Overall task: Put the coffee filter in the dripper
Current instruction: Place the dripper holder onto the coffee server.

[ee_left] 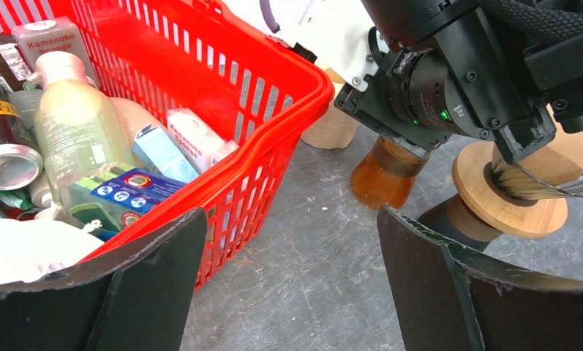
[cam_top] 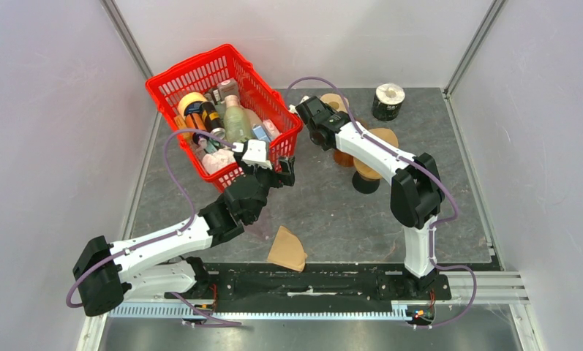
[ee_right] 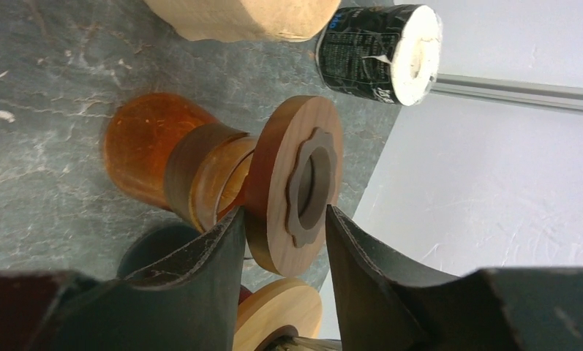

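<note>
A tan paper coffee filter (cam_top: 287,250) lies flat near the table's front edge, away from both grippers. An amber dripper (cam_top: 343,156) stands with its wide mouth down and its wooden collar (ee_right: 288,183) on top; it also shows in the left wrist view (ee_left: 380,175). My right gripper (ee_right: 284,212) is closed to the collar's thickness, with a finger on each side of it. My left gripper (ee_left: 290,219) is open and empty. It hovers over bare table by the red basket's (cam_top: 189,62) near right corner, left of the dripper.
The basket (ee_left: 303,73) holds bottles, cans and packets. A dark dripper with a wooden ring (cam_top: 366,181) stands just right of the amber one. A beige stack (cam_top: 334,101) and a black can (cam_top: 388,101) stand at the back.
</note>
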`<state>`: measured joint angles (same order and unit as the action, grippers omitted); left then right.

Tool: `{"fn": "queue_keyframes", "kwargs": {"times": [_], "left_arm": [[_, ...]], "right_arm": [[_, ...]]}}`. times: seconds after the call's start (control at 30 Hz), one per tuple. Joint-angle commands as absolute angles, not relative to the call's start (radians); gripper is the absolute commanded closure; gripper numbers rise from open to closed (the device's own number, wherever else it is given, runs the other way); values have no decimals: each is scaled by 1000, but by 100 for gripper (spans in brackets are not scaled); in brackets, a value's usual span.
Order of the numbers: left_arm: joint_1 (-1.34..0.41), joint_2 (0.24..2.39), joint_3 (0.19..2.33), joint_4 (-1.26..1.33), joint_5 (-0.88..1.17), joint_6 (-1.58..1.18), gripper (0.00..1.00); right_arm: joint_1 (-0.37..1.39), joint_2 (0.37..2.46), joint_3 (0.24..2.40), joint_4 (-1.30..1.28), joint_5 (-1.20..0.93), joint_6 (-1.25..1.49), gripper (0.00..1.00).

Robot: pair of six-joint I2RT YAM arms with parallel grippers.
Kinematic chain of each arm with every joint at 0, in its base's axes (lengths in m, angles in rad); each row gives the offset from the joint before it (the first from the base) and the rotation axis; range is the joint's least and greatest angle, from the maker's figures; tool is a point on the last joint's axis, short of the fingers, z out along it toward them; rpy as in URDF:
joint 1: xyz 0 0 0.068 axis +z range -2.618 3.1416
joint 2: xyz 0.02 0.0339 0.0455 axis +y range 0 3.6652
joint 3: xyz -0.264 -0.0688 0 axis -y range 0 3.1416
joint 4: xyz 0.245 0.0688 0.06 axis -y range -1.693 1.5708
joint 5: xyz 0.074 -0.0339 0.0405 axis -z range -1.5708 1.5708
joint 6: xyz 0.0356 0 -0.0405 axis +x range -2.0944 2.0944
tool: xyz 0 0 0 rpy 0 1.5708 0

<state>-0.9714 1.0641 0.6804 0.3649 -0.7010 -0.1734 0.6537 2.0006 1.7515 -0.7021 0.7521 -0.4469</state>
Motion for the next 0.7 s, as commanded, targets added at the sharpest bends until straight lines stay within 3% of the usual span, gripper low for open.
{"fn": "queue_keyframes", "kwargs": {"times": [0.0, 0.4, 0.63, 0.67], "left_arm": [[-954, 1044, 680, 375, -747, -170, 6], [-953, 1043, 681, 374, -744, -173, 6], [-953, 1038, 682, 373, -733, -176, 6], [-954, 1037, 681, 372, -732, -176, 6]], "right_arm": [[734, 1990, 1755, -872, 607, -542, 48], [735, 1953, 1754, -852, 602, -506, 37], [735, 1916, 1744, -765, 759, -438, 18], [734, 1907, 1741, -755, 782, -432, 10]]}}
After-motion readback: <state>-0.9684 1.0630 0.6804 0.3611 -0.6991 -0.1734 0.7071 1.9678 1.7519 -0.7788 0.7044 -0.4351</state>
